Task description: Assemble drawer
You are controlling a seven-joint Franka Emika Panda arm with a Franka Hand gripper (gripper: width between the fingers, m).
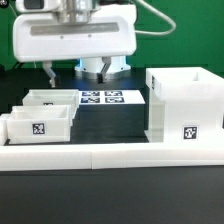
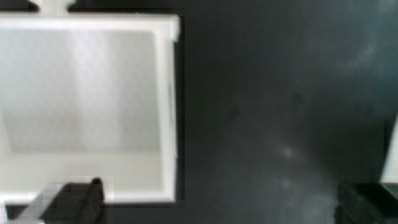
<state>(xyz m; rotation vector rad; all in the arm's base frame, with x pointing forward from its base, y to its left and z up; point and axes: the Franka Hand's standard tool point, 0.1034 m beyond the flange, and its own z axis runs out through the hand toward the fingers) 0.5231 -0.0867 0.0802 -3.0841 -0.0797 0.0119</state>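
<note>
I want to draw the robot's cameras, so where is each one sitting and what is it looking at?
Exterior view: sits off the arm, low behind the border wall, and looks across at the front tray, back tray, housing and marker board; the arm shows above.
Wrist view: rides on the wrist and looks straight down at a white open part on the dark table; the open gripper shows.
Shared: white drawer parts; which one the wrist sees is unclear.
</note>
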